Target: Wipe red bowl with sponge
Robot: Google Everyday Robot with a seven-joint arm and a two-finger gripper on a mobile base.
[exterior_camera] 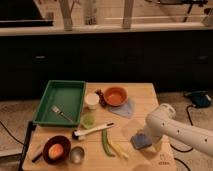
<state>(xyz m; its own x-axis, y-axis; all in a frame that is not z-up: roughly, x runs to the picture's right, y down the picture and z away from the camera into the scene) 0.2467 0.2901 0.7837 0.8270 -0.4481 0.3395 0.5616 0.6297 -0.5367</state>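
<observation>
The red bowl (pixel 115 95) sits at the back middle of the wooden table, partly on a flat pale blue-grey cloth (pixel 125 107). The blue-grey sponge (pixel 139 142) lies near the table's front right. My white arm reaches in from the lower right and bends down over the sponge. My gripper (pixel 145 136) is right at the sponge, on its right side, mostly hidden by the arm. The bowl is well apart from the gripper, toward the back left.
A green tray (pixel 55 93) with a fork (pixel 62 113) lies at the left. A white cup (pixel 91 100), a small green cup (pixel 87 121), a white-handled brush (pixel 93 131), green and yellow pods (pixel 106 142), a dark brown bowl (pixel 56 149) and a metal cup (pixel 76 154) stand around.
</observation>
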